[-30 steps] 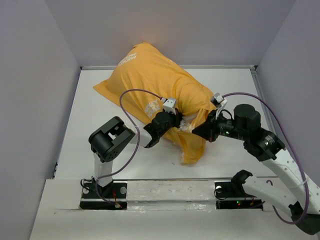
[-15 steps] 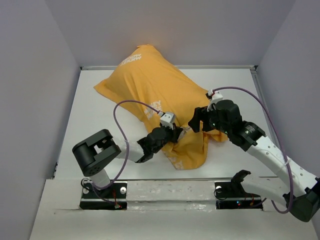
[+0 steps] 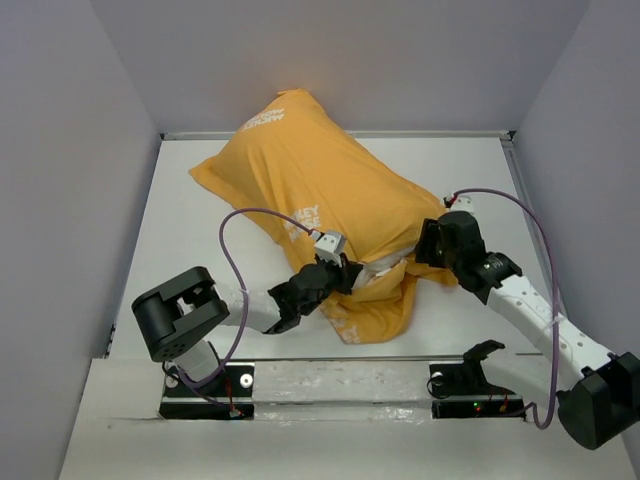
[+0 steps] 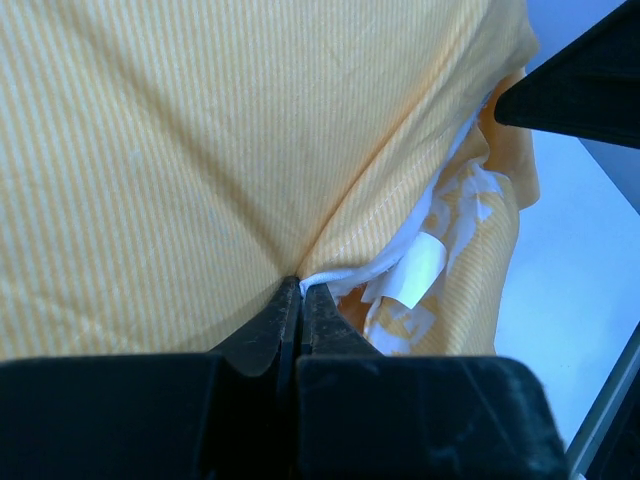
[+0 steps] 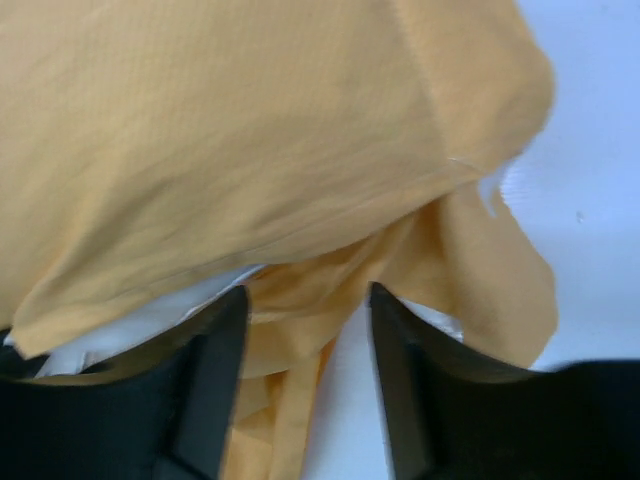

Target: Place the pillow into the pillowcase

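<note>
The orange-yellow pillowcase point(image 3: 320, 190) lies bulging and slantwise across the table, its open end toward the arms. A strip of the white pillow point(image 3: 383, 266) shows at that opening. My left gripper point(image 3: 341, 272) is shut on the pillowcase's hem; in the left wrist view the jaws point(image 4: 300, 286) pinch orange cloth point(image 4: 200, 150) along with a thin white edge, and a small white tag point(image 4: 415, 268) hangs beside them. My right gripper point(image 3: 426, 246) stands open at the opening's right side. Its fingertips point(image 5: 305, 300) straddle a loose fold of the pillowcase point(image 5: 250, 120), with white pillow point(image 5: 150, 318) at the left.
Grey walls enclose the white table point(image 3: 180, 260) on three sides. Purple cables loop over both arms. A metal rail point(image 3: 340, 375) with the arm bases runs along the near edge. The left arm's elbow point(image 3: 180, 312) sits low at the near left.
My right gripper let go, opened and shifted right to the opening's right side. The left arm drew back toward the near edge, still holding the hem, pulling the loose end nearer.
</note>
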Motion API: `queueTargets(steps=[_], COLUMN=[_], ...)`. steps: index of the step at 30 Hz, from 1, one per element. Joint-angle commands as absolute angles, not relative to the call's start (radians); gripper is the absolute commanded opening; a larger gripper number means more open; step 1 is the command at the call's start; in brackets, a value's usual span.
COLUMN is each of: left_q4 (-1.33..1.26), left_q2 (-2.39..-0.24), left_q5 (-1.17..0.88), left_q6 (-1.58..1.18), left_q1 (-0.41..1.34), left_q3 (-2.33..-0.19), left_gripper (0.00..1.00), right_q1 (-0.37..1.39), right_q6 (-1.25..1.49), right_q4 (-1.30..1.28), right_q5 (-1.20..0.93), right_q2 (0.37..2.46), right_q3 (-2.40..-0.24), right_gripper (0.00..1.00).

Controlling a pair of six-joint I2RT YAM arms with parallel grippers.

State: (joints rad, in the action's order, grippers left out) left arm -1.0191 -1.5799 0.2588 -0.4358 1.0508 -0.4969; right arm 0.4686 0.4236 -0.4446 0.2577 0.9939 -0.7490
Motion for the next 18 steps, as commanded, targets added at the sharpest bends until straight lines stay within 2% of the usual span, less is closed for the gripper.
queueTargets(steps=[1,3,6,9,10,11,12,14,15,16,18], left_q4=[-0.948,-0.945,-0.95,-0.956,-0.956,-0.956,-0.956,-0.954,-0.956,-0.957,-0.977], left_q2=[-1.551,-1.554,-1.563,-1.566,-1.568,-1.571,-1.577,-1.594,-1.604,-1.615,-1.654], left_q5=[0.279,0.297,0.293,0.285,0.287,0.288,0.288,0.285,0.284,0.276,0.262], left_q6=[-0.425,-0.413,-0.403,-0.397,-0.396,-0.387,-0.382,-0.371,-0.362,-0.361,-0.354], left_q1=[1.072,1.071,1.071,1.071,1.071,1.072,1.069,1.058,1.051,1.04,1.0], left_q3=[-0.479,-0.48,-0.491,-0.5,-0.503,-0.511,-0.515,-0.526,-0.541,-0.551,-0.572], left_gripper=[0.01,0.01,0.01,0.01,0.01,0.01,0.01,0.01,0.01,0.01,0.01], right_q1=[0.388,0.362,0.327,0.327,0.327,0.327,0.327,0.327,0.327,0.327,0.327], right_q6=[0.505,0.524,0.534,0.54,0.54,0.549,0.557,0.545,0.534,0.52,0.493], right_q4=[-0.312,-0.226,-0.091,0.03,0.111,0.148,0.155,0.106,0.019,-0.058,-0.263], right_q5=[0.276,0.224,0.106,0.052,0.025,0.022,0.032,0.069,0.075,0.087,0.113], right_q2=[0.974,1.006,1.104,1.204,1.21,1.204,1.192,1.131,1.042,1.042,0.846], right_q3=[-0.663,-0.634,-0.6,-0.6,-0.589,-0.565,-0.563,-0.552,-0.548,-0.548,-0.587], right_gripper=[0.51,0.54,0.67,0.63,0.5,0.31,0.0,0.0,0.0,0.0,0.0])
